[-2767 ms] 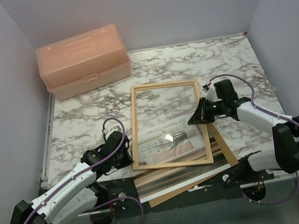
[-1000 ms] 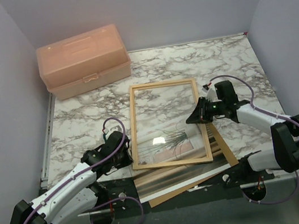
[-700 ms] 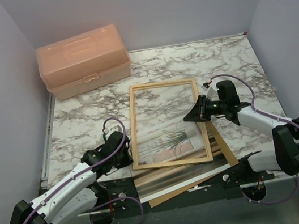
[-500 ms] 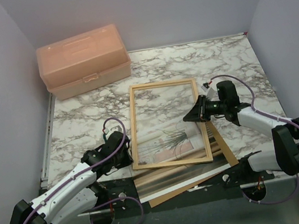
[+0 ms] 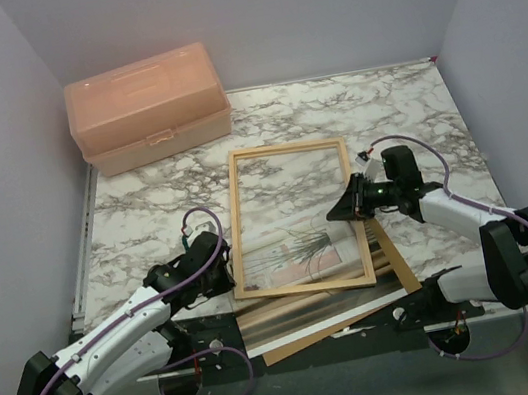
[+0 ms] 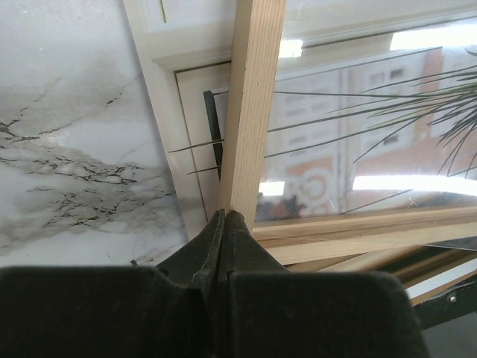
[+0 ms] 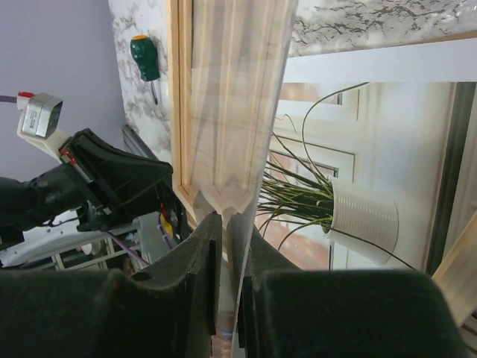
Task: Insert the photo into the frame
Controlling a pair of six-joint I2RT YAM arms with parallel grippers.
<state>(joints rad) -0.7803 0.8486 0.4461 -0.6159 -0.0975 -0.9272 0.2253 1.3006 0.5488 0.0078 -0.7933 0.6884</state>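
Overhead view of a marble table [image 5: 146,217] with two robot arms reaching in from 6 o'clock.

At 11 o'clock sits a peach plastic toolbox [image 5: 148,108], lid down.

At 7 o'clock the left gripper [image 5: 226,275] has its fingers pressed together. Their tips are against the near end of the left bar of the frame [image 5: 236,222], close to its 7 o'clock corner.

The frame lies at the table's centre, a light-wood rectangle with its long axis running roughly 12 to 6.

The photo [image 5: 299,252] – a spiky potted plant at a window – shows through the near half of the frame only. The far half shows bare marble. Judging from this, the print is under the frame but not yet squared in the opening.

At 3 o'clock the right gripper [image 5: 336,214] has its fingers almost together, over the frame's right edge. The clear glazing is between them.

The print lies at about 3 o'clock from the left gripper and about 8 o'clock from the right. Both are just beside it, and neither arm actually grips the frame.

A brown backing board [image 5: 397,266] pokes out beneath the frame toward 5 o'clock.

The right wrist view also catches a green-handled screwdriver [image 7: 144,58] on the marble past the frame's left bar.

No brand, label or writing is legible anywhere.
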